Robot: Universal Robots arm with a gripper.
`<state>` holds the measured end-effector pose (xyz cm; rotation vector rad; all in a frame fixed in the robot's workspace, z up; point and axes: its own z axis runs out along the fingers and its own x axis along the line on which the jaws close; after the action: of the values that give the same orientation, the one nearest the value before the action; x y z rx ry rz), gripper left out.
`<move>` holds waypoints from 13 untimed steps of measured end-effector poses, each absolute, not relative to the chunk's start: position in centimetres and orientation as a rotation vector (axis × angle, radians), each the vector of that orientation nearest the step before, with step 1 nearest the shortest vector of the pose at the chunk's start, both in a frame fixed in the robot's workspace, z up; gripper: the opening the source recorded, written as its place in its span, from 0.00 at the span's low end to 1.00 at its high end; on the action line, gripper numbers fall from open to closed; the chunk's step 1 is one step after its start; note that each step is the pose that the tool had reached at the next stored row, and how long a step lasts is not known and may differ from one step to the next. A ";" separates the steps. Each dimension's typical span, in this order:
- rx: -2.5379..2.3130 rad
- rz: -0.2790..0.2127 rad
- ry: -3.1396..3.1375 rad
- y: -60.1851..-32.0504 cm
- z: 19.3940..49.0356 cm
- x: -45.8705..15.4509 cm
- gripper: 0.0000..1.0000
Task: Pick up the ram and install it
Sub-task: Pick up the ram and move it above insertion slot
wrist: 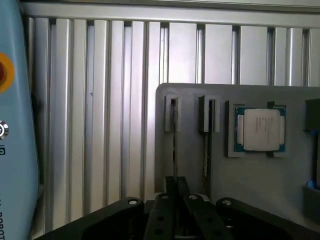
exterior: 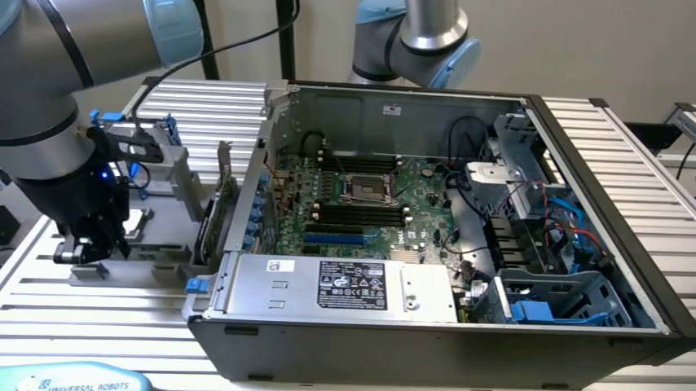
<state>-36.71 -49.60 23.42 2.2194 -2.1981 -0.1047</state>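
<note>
Your slatted aluminium counter [exterior: 98,326] carries everything. The open computer case [exterior: 435,342] lies on its side well off to the exterior view's right of the tool [exterior: 87,252], so its motherboard [exterior: 425,183] faces upward. That puts the black memory slots [exterior: 359,213] where a stick can go in from above.

The tool is down over the grey holder tray [wrist: 250,190]. The tray is there to stand parts in known places so they can be taken cleanly. The light blue teach pendant [wrist: 15,150] lies on the counter to one side of the tool, apart from the tray. The upright expansion card [exterior: 225,204] stands between the tool and the case.

On the tray, the square processor [wrist: 261,130] rests flat in its own pocket, two places over from the tool. A second thin stick [wrist: 206,145] stands on edge in the slot just beside the tool.

The ram [wrist: 174,135] hangs on edge from the tool's fingers, raised out of the slot below. Held that way, its narrow top edge is the part pinched.

The two dark fingers [wrist: 170,186] stand almost together, with the ram's edge running in between them. I judge the tool to be closed on the ram, which is already lifted out of its slot.
</note>
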 end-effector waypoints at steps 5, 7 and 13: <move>2.218 -0.107 -2.197 -49.6 25.7 -36.6 0.13; 2.218 -0.108 -2.197 -49.6 26.6 -36.4 0.13; 2.218 -0.109 -2.196 -49.6 29.3 -36.0 0.13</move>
<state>-35.98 -49.60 29.31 2.2176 -2.1960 -0.1088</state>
